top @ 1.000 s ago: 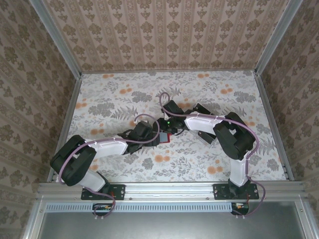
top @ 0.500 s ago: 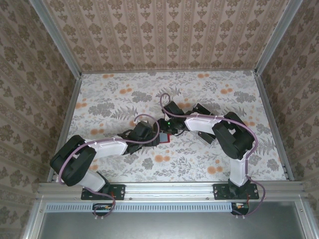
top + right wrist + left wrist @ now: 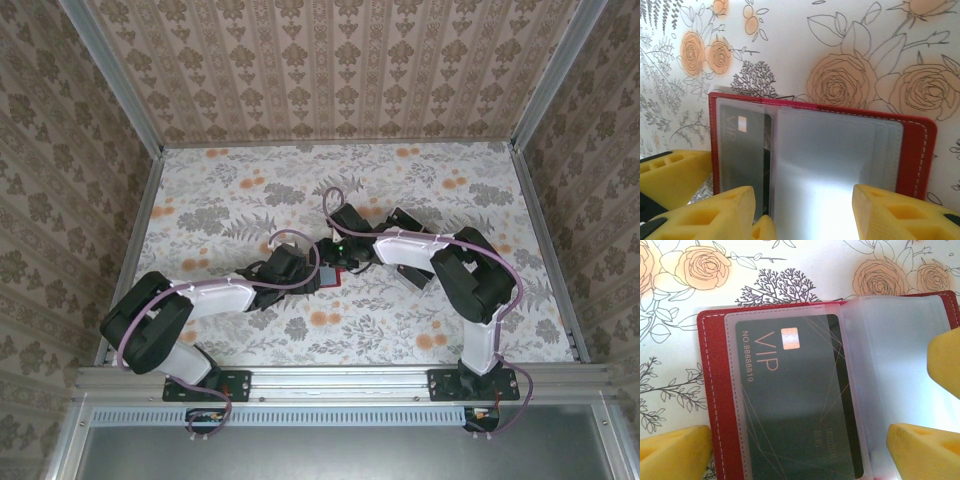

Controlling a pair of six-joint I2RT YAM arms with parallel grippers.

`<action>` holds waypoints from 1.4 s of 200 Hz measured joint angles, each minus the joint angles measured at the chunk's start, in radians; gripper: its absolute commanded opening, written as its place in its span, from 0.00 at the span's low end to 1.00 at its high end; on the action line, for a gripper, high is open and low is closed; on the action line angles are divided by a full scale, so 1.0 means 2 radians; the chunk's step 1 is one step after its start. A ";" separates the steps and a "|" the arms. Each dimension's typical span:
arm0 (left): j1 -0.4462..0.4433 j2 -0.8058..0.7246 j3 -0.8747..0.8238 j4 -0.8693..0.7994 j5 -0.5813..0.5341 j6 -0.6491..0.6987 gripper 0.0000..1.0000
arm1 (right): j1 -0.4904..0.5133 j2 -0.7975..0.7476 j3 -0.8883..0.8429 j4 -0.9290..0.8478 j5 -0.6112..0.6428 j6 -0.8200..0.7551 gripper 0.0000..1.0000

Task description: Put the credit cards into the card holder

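Note:
The red card holder (image 3: 715,390) lies open on the table, clear sleeves facing up. One dark credit card (image 3: 790,405) marked VIP sits in the left sleeve, with a dark strip showing at its right edge. My left gripper (image 3: 797,440) is open, wide, with its yellow fingers on either side of the holder's near edge. My right gripper (image 3: 800,210) is open low over the holder (image 3: 917,150), a clear sleeve page between its fingers; the card (image 3: 740,150) lies to their left. From above, both grippers meet over the holder (image 3: 337,274) at mid table.
The floral table top (image 3: 230,210) is walled by patterned panels on three sides, with metal rails along its edges. A yellow finger (image 3: 945,365) of the right gripper enters the left wrist view from the right.
The right arm's elbow has shifted slightly. Both grippers and the card holder stay where they were.

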 measured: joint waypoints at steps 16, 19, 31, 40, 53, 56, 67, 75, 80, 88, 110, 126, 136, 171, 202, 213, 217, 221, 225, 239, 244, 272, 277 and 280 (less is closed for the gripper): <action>0.000 0.000 -0.001 0.002 0.000 0.000 1.00 | -0.001 0.000 -0.003 0.000 0.003 0.000 0.56; 0.000 0.000 -0.001 0.002 0.000 0.000 1.00 | -0.002 0.000 -0.004 0.000 0.005 0.000 0.56; 0.000 0.000 -0.001 0.002 0.000 0.000 1.00 | -0.003 0.000 -0.006 0.000 0.006 0.000 0.56; 0.000 0.000 -0.001 0.002 0.000 0.000 1.00 | -0.003 0.001 -0.006 0.000 0.006 0.000 0.56; 0.000 0.000 -0.001 0.002 0.000 0.000 1.00 | -0.004 0.003 -0.006 0.001 0.006 0.000 0.55; 0.000 0.000 -0.001 0.002 0.000 0.000 1.00 | -0.004 0.004 -0.006 0.002 0.006 0.000 0.56; 0.001 0.000 -0.001 0.002 0.000 0.000 1.00 | -0.004 0.006 -0.006 0.004 0.006 0.000 0.55; 0.001 0.000 -0.001 0.002 0.000 0.000 1.00 | -0.004 0.006 -0.006 0.005 0.006 0.000 0.55; 0.001 0.000 -0.001 0.003 0.000 0.000 1.00 | -0.004 0.006 -0.006 0.006 0.006 0.000 0.55; 0.001 0.000 -0.001 0.003 0.000 0.000 1.00 | -0.004 0.006 -0.006 0.006 0.006 0.000 0.55; 0.001 0.000 -0.001 0.003 0.000 0.000 1.00 | -0.004 0.006 -0.006 0.008 0.002 0.000 0.55; 0.001 0.000 -0.001 0.003 0.000 0.000 1.00 | -0.004 0.006 -0.006 0.009 0.000 0.000 0.55; 0.001 0.000 -0.001 0.003 0.000 0.000 1.00 | -0.004 0.006 -0.006 0.009 -0.001 0.000 0.55; 0.001 0.000 -0.001 0.003 0.000 0.000 1.00 | 0.000 0.016 0.003 0.012 -0.006 0.000 0.55; 0.001 -0.001 -0.001 0.003 0.000 0.000 1.00 | 0.004 0.023 0.010 0.018 -0.009 0.002 0.55; 0.001 -0.001 -0.002 0.003 0.000 0.000 1.00 | 0.004 0.024 0.010 0.019 -0.010 0.002 0.55; 0.001 -0.001 -0.002 0.003 0.000 0.000 1.00 | 0.004 0.024 0.010 0.019 -0.011 0.002 0.55; 0.001 -0.001 -0.002 0.003 0.000 0.000 1.00 | 0.004 0.024 0.010 0.019 -0.011 0.002 0.55; 0.001 -0.002 -0.002 0.003 0.000 0.000 1.00 | 0.004 0.024 0.010 0.019 -0.011 0.002 0.55; 0.001 -0.005 -0.004 0.003 0.001 0.000 1.00 | 0.004 0.024 0.010 0.019 -0.014 0.002 0.55; 0.001 -0.006 -0.005 0.003 0.002 0.000 1.00 | 0.004 0.024 0.010 0.019 -0.015 0.002 0.55; 0.006 -0.023 -0.013 -0.009 0.001 0.000 1.00 | 0.006 0.023 0.010 0.018 -0.017 0.002 0.55; 0.008 -0.027 -0.015 -0.012 0.000 0.000 1.00 | 0.006 0.023 0.010 0.018 -0.017 0.002 0.55; 0.010 -0.031 -0.017 -0.017 -0.001 0.000 1.00 | 0.007 0.023 0.010 0.018 -0.017 0.002 0.55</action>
